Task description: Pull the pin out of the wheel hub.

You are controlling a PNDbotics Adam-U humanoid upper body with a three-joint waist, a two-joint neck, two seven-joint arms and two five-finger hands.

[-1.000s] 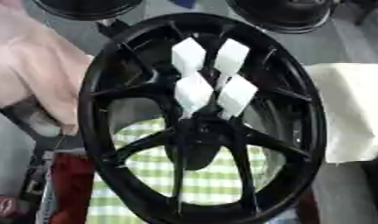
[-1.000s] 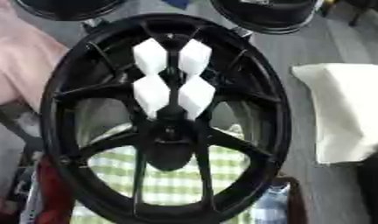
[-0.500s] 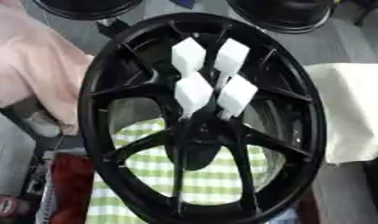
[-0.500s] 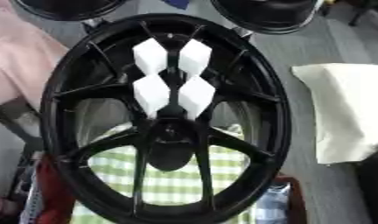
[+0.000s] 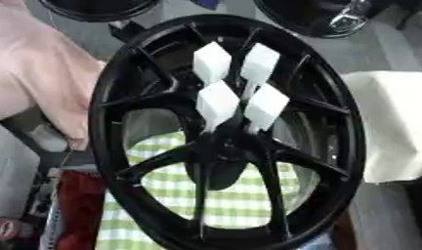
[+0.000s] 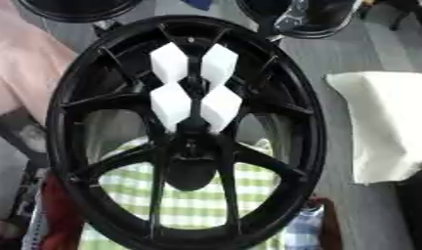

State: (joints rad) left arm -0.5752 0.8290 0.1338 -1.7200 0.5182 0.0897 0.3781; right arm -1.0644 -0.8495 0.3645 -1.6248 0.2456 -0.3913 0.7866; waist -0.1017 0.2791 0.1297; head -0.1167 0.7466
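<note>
Only one hand shows, empty at the top right, so I cannot tell what the other is doing. The black wheel hub (image 5: pixel 227 132) fills the centre of the frame over a green checked cloth (image 5: pixel 236 195), seemingly laid there to cushion it. Four white block-headed pins (image 5: pixel 219 100) stand clustered just above the hub's middle — all seated, none pulled yet.

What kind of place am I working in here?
Probably a wheel workshop or a test bench: a black wheel with white blocks at its hub, more dark wheels behind it, and a green checked cloth underneath.
</note>
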